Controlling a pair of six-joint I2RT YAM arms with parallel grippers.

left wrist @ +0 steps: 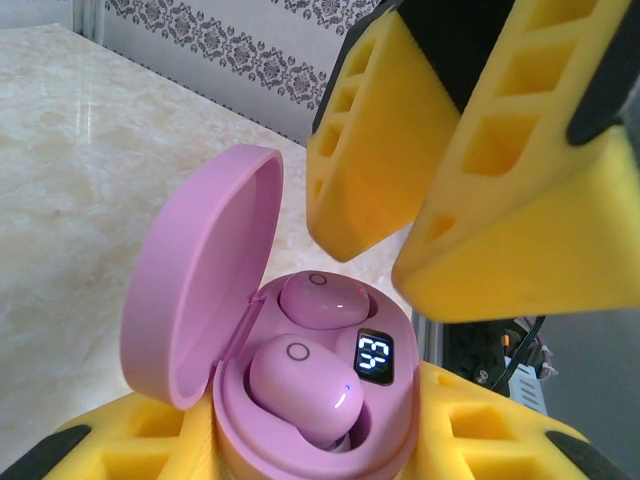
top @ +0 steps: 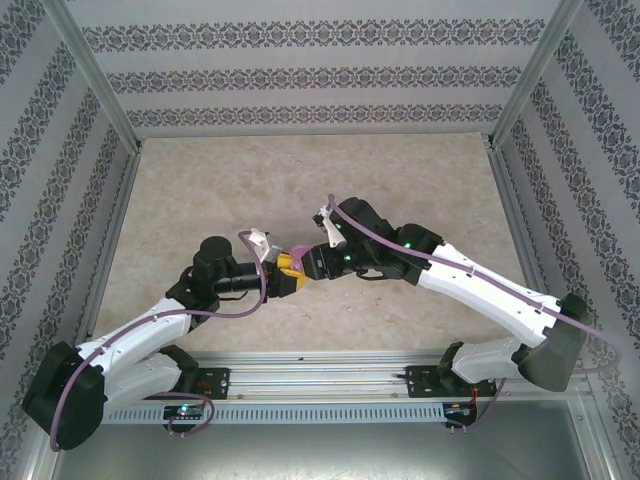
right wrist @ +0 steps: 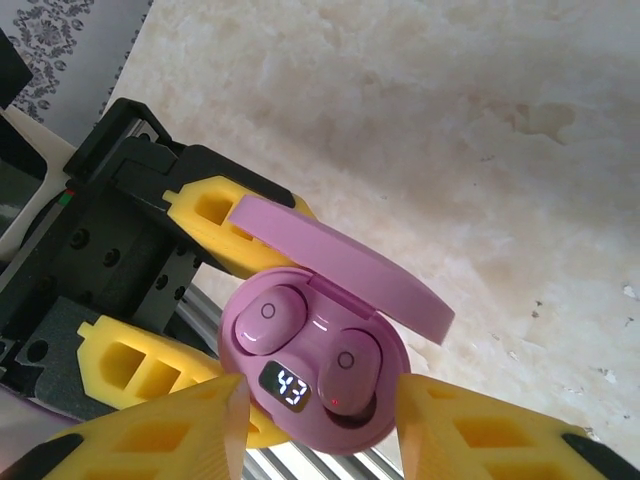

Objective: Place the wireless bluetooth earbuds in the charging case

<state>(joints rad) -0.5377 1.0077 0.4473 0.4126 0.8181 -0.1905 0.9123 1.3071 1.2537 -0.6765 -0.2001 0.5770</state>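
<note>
Within left gripper (left wrist: 305,430) — case (left wrist: 195,285) with earbuds (left wrist: 300,385)

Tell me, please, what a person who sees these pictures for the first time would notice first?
The open pink charging case, held between the yellow fingers of the left hand over the middle of the table, catches the eye first. Two pink earbuds sit in its wells beside a lit display reading 43. The right hand hovers just above it, jaws open.

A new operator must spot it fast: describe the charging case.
Over the middle of the marble-patterned table, look in the left hand. The charging case is the only pink thing among yellow fingers, lid raised, two earbuds seated beside a lit display.
</note>
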